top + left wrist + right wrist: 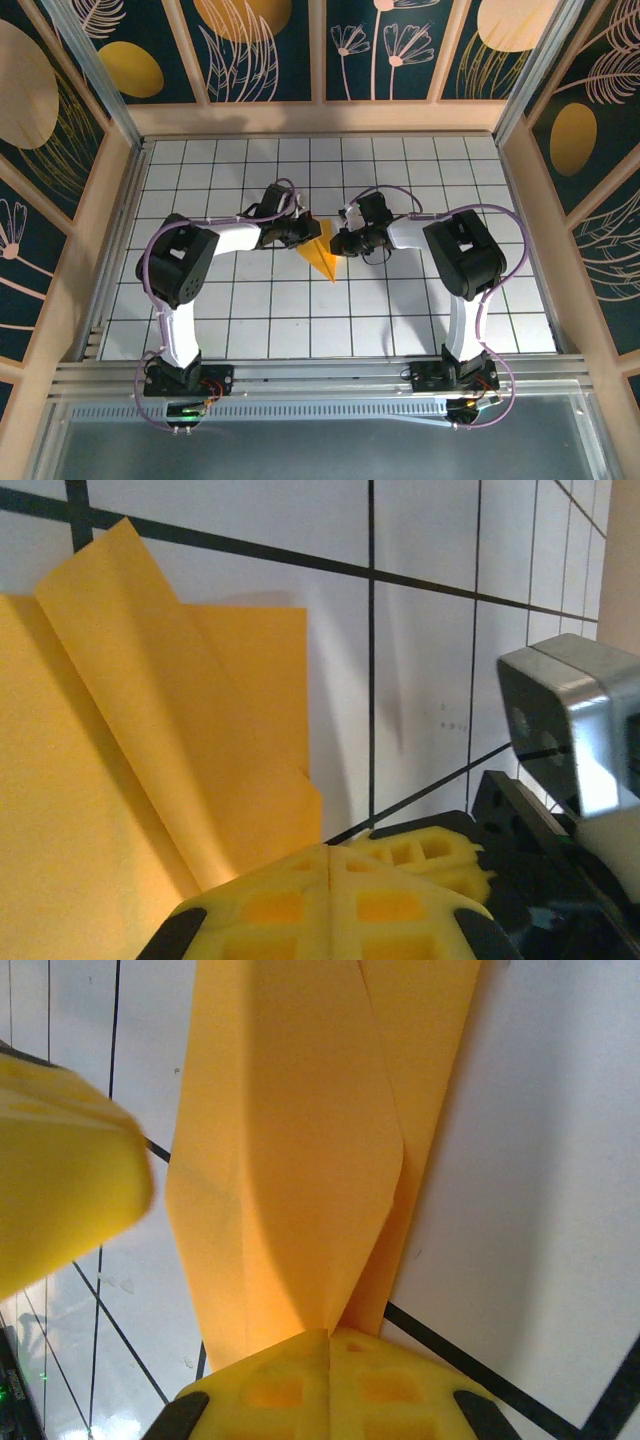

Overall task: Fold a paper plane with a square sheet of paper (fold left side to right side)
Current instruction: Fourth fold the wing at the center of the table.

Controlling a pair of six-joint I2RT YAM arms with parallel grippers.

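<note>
Mid-table, the creased orange-yellow paper sheet (323, 258) is under the closed left gripper at 10 o'clock and being pinched at 2 o'clock by the closed right gripper (327, 1345), so it's probably getting torn or skewed if tugged unevenly.

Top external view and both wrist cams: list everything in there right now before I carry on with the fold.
table: one, white tiles with dark grid lines, under everything
folded paper: one, orange-yellow, middle of the table
wall panels: several, dark blue with orange ovals, around the table
frame: one, light wood, edging table and panels
rail: one, silver metal, near edge
left arm: one, black and white, left of the paper
right arm: one, black and white, right of the paper
left pincer: one, yellow fingers, shut and empty, over the folded paper
right pincer: one, yellow fingers, shut on the folded paper
</note>
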